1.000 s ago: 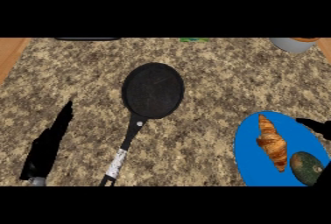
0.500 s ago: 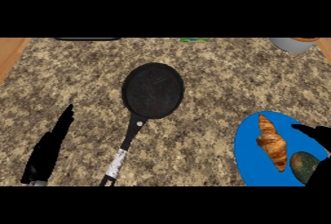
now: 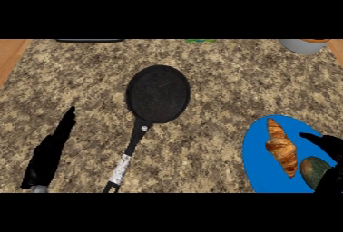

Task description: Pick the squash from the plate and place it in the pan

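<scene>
right hand [image 3: 330, 156] open above squash [image 3: 313, 168]

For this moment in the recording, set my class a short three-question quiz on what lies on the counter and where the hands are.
1. True or false: the pan already holds the squash.
2. Which food lies beside the squash on the blue plate? A) croissant B) banana C) egg
3. Fill in: the robot hand nearest the squash is the ___ one.

Key: 1 false; 2 A, the croissant; 3 right, while the left robot hand rests open at the lower left.
</scene>
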Motion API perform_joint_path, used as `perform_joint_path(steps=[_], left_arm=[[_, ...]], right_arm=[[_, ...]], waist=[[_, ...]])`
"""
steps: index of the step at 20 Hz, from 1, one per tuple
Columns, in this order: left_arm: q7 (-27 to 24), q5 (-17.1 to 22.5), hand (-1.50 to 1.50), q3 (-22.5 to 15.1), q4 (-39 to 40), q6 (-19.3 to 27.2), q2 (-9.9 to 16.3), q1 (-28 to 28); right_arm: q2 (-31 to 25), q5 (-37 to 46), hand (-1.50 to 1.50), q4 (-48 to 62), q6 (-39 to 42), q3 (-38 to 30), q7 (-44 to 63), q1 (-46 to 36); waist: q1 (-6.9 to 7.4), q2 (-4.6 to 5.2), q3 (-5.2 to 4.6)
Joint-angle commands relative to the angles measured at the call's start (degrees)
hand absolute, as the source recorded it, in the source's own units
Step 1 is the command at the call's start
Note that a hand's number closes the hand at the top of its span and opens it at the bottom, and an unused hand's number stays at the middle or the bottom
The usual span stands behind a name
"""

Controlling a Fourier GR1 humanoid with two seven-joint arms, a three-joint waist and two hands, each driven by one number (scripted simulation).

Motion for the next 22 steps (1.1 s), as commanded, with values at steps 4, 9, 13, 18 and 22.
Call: perform_joint_path(steps=[4, 9, 13, 18, 22], left_arm=[[4.4, -2.2, 0.0, 0.84, -4.23, -0.98, -1.38, 0.29], [0.07, -2.41, 0.0, 2.32, -1.22, -2.5, -2.41, 0.53], [3.66, -3.64, 0.0, 1.77, -2.28, -1.8, -4.13, -1.06], [-0.69, -4.23, 0.0, 1.73, -1.44, -2.98, -4.04, 3.04], [0.17, -4.04, 0.0, 2.91, -0.09, -3.48, -3.58, 0.15]], right_arm=[[5.92, 5.84, 1.5, 0.69, 0.96, -3.97, -0.65, 1.86], [10.78, 7.93, 1.5, 3.63, 1.85, -5.14, -2.05, 2.63], [13.02, 9.29, 1.5, 6.15, 1.81, -6.35, -5.26, 2.74], [19.29, 19.39, 1.5, -3.91, -6.0, 0.15, 5.2, 0.59], [26.21, 32.8, 1.5, 1.31, -13.47, 6.56, 4.07, -2.78]], waist=[[-0.06, -0.04, 0.02], [-0.01, 0.0, 0.01], [0.03, 0.02, 0.03], [0.28, -0.04, -0.02], [0.43, 0.04, 0.02]])
